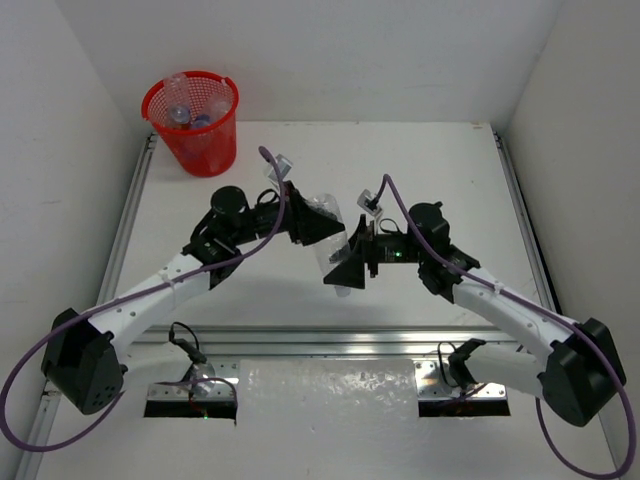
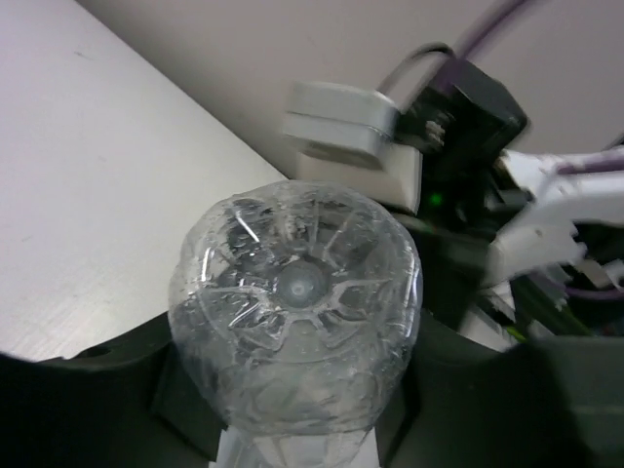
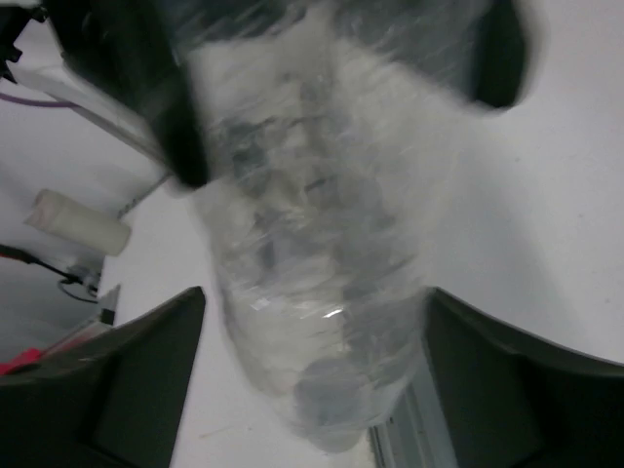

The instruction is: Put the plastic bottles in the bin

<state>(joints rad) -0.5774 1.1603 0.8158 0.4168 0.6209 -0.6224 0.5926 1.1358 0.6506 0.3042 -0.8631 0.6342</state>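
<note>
A clear crumpled plastic bottle (image 1: 332, 250) hangs above the middle of the table. My left gripper (image 1: 320, 225) is shut on it; in the left wrist view the bottle's ribbed base (image 2: 297, 302) fills the space between my fingers (image 2: 175, 400). My right gripper (image 1: 347, 262) is open, with its jaws either side of the bottle's lower end (image 3: 322, 292) and not touching it. The red mesh bin (image 1: 192, 122) stands at the far left corner with several bottles inside.
White walls close in the table on the left, back and right. A metal rail (image 1: 330, 343) runs along the near edge. A crinkled clear plastic sheet (image 1: 330, 395) lies in front of the arm bases.
</note>
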